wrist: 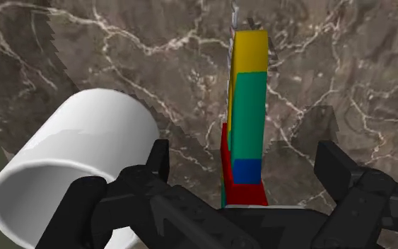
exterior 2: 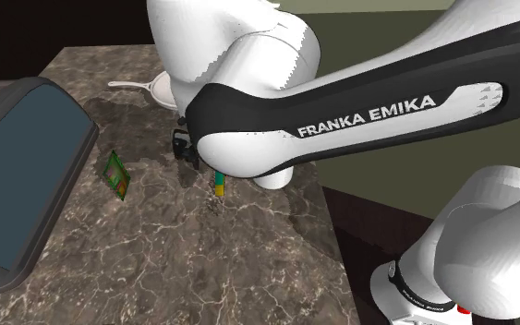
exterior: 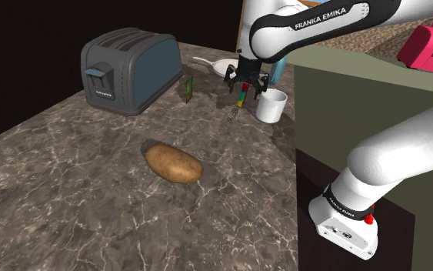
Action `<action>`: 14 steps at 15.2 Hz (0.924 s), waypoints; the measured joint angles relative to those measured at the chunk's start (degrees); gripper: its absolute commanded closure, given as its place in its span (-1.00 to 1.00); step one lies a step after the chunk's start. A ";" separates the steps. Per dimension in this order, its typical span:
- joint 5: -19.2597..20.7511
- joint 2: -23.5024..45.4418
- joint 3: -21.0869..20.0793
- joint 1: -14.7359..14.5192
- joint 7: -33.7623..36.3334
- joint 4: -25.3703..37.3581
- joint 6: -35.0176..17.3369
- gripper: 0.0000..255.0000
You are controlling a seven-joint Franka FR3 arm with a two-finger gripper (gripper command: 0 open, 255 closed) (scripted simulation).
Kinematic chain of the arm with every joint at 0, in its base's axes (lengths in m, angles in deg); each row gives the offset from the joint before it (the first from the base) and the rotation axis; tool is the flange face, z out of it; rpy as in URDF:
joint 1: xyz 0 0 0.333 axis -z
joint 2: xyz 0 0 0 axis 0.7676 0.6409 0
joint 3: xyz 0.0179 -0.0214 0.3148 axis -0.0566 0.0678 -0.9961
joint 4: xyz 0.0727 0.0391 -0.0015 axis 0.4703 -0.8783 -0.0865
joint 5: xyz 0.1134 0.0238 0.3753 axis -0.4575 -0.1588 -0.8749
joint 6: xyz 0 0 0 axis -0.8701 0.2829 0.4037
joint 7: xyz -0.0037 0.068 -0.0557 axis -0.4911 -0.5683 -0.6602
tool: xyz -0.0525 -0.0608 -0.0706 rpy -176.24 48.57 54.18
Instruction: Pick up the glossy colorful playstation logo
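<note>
A flat, glossy logo in stacked bands of red, blue, green and yellow was seen upright over a dark marbled counter, toward the far end of that counter in the shoulder view. It was placed directly between the two black fingers of the gripper, which was pointed down at the counter from above.

Its long axis was aligned with the gripper's own line of reach. The red end was pointed up at the palm and the yellow end down at the stone. Bare marble was shown on each side between the logo and the fingers, so the fingers were spread apart and nothing was clasped. A narrow coloured edge appeared to be turned to the wrist camera, with the broad faces presented to the fingers.

Whether the lower end was rested on the counter could not be told. The next move was judged to call for the fingers to be closed, with no sideways shift.

A white mug was stood just beside one finger and was judged a possible obstruction. Farther off, a green packet, a grey toaster and a potato were set on the counter.
</note>
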 measured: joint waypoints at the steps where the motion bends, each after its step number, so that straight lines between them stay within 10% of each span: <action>1: 0.05 0.15 -0.04 0.03 0.07 -0.14 -0.30 1.00; 14: -0.06 -0.20 0.16 0.02 -0.23 0.86 0.99 1.00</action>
